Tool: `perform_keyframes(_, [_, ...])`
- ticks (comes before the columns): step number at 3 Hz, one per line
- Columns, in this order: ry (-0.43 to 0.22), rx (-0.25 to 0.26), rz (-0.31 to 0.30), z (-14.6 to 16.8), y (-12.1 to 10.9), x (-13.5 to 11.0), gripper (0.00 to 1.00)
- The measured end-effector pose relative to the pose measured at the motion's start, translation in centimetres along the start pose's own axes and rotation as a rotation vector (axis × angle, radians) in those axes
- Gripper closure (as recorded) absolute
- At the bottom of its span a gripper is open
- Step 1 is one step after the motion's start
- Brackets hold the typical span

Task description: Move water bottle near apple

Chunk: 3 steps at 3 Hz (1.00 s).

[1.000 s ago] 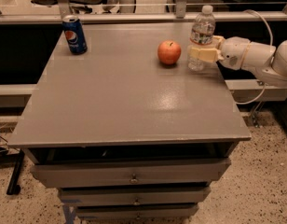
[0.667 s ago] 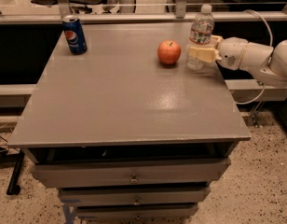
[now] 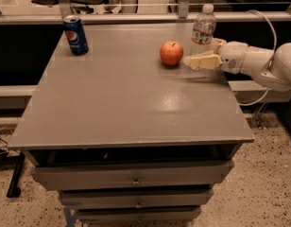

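- Gripper (image 3: 201,54) reaches in from the right edge of the table, low over the far right corner, and is open at the lower body of the water bottle (image 3: 203,26).
- One cream-coloured finger (image 3: 202,60) lies across the near side of the bottle, pointing left toward the apple; the other shows just behind the bottle on its right.
- White robot arm (image 3: 259,64) runs off to the right behind the gripper, roughly level with the tabletop, and a pale cable (image 3: 271,24) loops over it.
- Water bottle stands upright, white cap on top, its white, blue and red label above the gripper.
- Whether the bottle's base touches the surface cannot be told, since the finger hides it.
- Apple (image 3: 171,53), red-orange with its stem up, sits on the table just to the left of the bottle, with a narrow gap between them; the tip of the near finger comes close to it.
- Blue Pepsi can (image 3: 75,35) stands upright at the far left corner, well apart from the apple and the bottle.
- Grey table (image 3: 126,108) is a cabinet top, with stacked drawers (image 3: 133,176) below its front edge.
- Speckled floor (image 3: 270,183) shows around the cabinet.
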<state>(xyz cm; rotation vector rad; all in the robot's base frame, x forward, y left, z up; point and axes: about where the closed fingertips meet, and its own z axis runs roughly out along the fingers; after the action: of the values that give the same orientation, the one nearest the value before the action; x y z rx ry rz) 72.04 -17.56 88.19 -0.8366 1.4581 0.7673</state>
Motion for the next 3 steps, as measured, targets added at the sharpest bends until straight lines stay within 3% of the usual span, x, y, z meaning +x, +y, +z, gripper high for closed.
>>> perform_keyframes(1, [0.008,-0.03,-0.006,-0.3,0.9,-0.6,0.0])
perform_keyframes(2, [0.036,-0.068,-0.057,-3.5,2.3,-3.0,0.0])
perform_keyframes(3, [0.044,-0.108,-0.069,-4.1,3.4,-3.5,0.0])
